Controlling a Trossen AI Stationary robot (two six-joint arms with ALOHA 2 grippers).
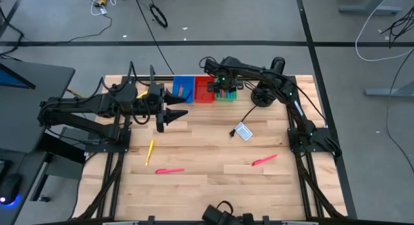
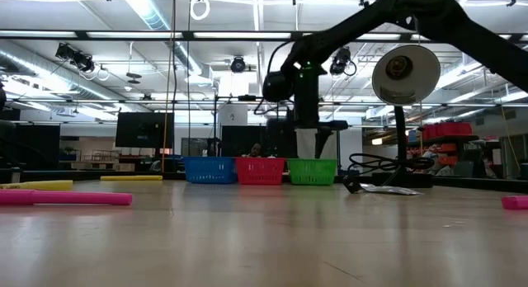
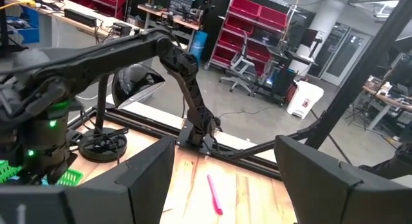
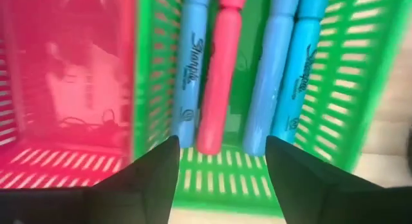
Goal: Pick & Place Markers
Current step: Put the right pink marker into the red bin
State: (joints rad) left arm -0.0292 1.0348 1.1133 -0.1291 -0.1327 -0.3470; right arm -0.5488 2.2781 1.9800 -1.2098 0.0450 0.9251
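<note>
The green bin (image 4: 219, 76) holds several markers lying on its floor: three blue ones (image 4: 191, 63) and a pink one (image 4: 219, 69). My right gripper (image 4: 219, 179) hangs open over this bin (image 1: 226, 92), pointing down, with nothing between its fingers. On the table lie two yellow markers (image 1: 150, 152) and two pink markers (image 1: 169, 171) (image 1: 264, 160). My left gripper (image 1: 167, 115) waits open and level above the table's left part, touching nothing; its wrist view shows a pink marker (image 3: 214, 194) on the table ahead.
A blue bin (image 1: 183, 88) and a red bin (image 1: 204, 89) stand in a row with the green one at the far edge. A white card with a cable (image 1: 243, 131) lies mid-table. A round black stand (image 1: 261, 96) sits right of the bins.
</note>
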